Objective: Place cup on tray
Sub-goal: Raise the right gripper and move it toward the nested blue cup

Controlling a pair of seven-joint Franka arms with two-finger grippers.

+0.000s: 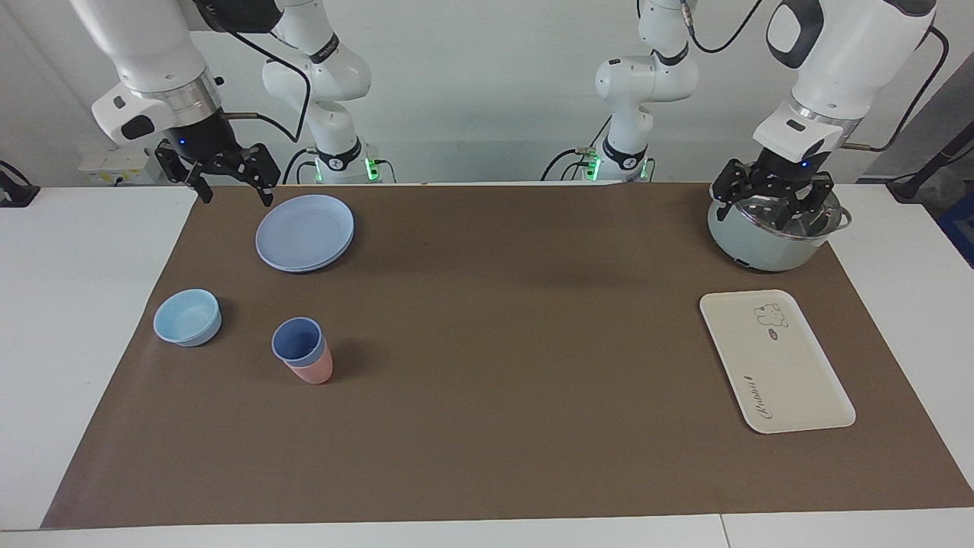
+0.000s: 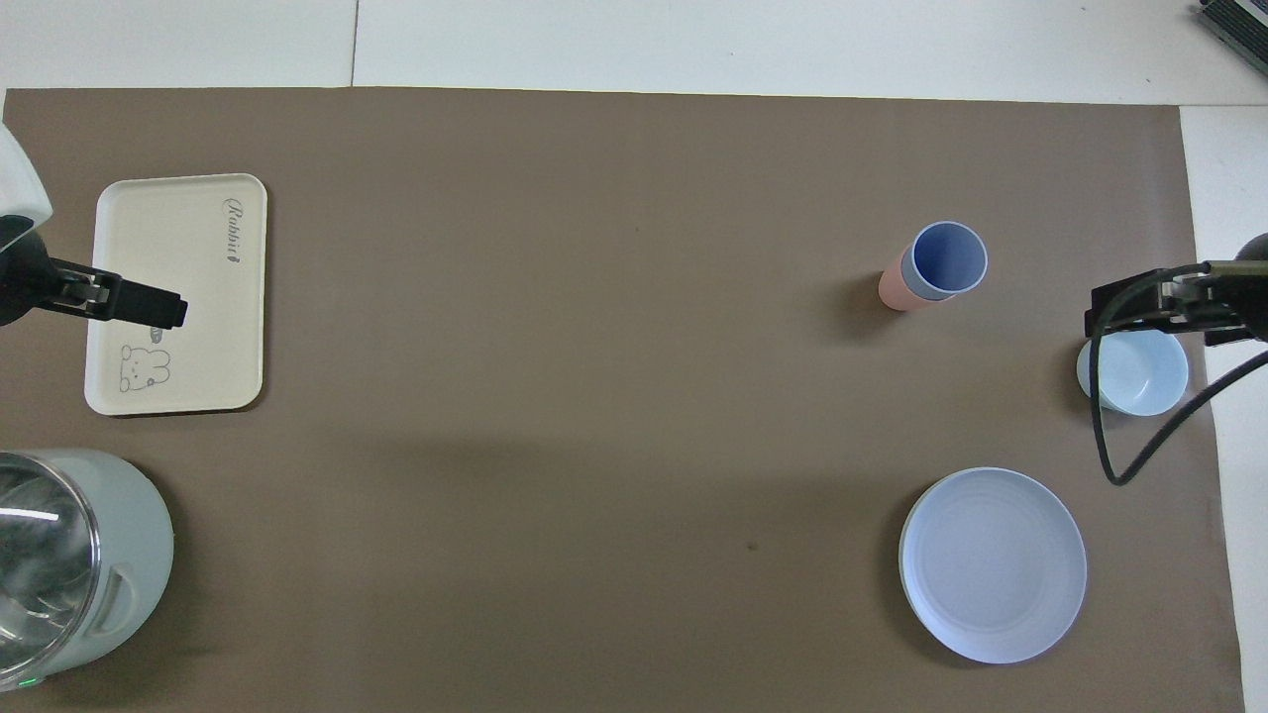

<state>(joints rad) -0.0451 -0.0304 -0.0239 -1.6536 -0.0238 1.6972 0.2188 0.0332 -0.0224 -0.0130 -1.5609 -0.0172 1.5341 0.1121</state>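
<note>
Facing view, you're seeing: cup (image 1: 297, 339) nesting upright inside pink tumbler (image 1: 313, 368) | tray (image 1: 791, 380) lying bare, well apart | left end effector (image 1: 776, 199) hanging spread over tray | right end effector (image 1: 232, 185) waiting spread beside plate (image 1: 304, 232).

Two tumblers, the periwinkle cup (image 1: 297, 339) nested in a pink tumbler (image 1: 313, 369); one tray (image 1: 776, 361); one plate (image 1: 304, 232); one bowl (image 1: 187, 317); one pot (image 1: 761, 240); two grippers

Blue cup (image 1: 297, 340) nested upright in pink tumbler (image 1: 315, 368); cream tray (image 1: 784, 374) well apart.
</note>
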